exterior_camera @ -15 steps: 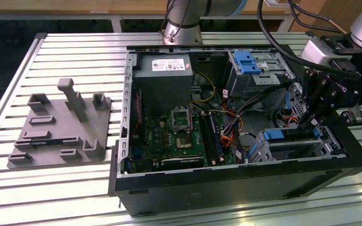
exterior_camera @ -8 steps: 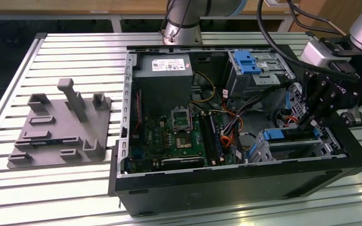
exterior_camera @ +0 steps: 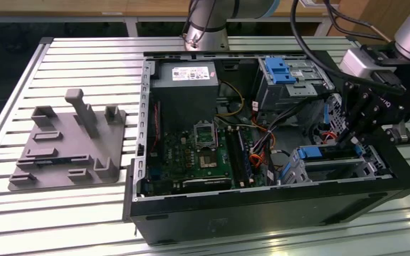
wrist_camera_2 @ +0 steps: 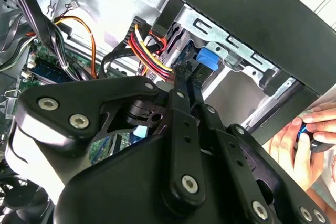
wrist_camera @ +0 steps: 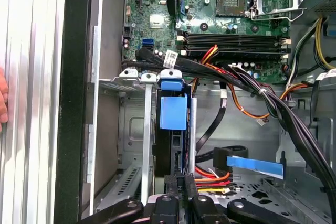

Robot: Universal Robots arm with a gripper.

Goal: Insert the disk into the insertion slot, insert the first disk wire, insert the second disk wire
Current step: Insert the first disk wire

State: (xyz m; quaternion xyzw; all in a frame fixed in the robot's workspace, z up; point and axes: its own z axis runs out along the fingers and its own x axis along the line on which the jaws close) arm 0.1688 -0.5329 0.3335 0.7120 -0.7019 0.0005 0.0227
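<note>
Stage in hand, by judgement: wire insertion, with disk insertion apparently complete. Location of the disk (wrist_camera: 173,111): upright on edge inside the insertion slot (wrist_camera: 132,129), blue carrier tab level with the cage rim, at the corner of the computer case (exterior_camera: 262,207) on the exterior view's right. End effector (wrist_camera: 181,182): down inside the case at the open end of the slot, fingers (wrist_camera_2: 178,114) together, tips touching the end of the red-and-yellow wire bundle (wrist_camera_2: 149,51). Cannot confirm a connector clamped between the tips. Blue flat cable (wrist_camera: 257,166) just beside, apparently free. Calls for a connector square to the disk's rear edge and a straight push; keep clear of the neighbouring black cables (wrist_camera: 294,121). Note a hand (wrist_camera_2: 294,145) outside the case wall.
</note>
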